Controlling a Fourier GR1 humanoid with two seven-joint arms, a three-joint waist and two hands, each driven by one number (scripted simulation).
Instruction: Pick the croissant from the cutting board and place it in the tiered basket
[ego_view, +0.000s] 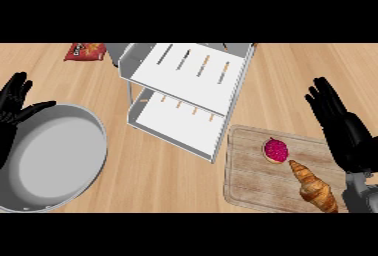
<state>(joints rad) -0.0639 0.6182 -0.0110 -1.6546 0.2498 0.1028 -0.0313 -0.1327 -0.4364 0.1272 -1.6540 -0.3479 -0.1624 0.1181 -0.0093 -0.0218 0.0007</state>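
A golden-brown croissant (314, 187) lies on the wooden cutting board (251, 185) at the lower right, next to a pink-topped donut (276, 150). The white tiered basket (188, 92) stands tilted at the upper middle, with two slotted shelves. My right hand (338, 125) is open, fingers straight and pointing up, just right of the board and above the croissant, not touching it. At the left edge my left hand (16, 107) rests open, fingers up, partly in front of a grey pan.
A large round grey pan (48, 160) fills the lower left. A red snack bag (85, 51) lies at the top left. Bare wooden counter (166, 175) shows between the pan and the board.
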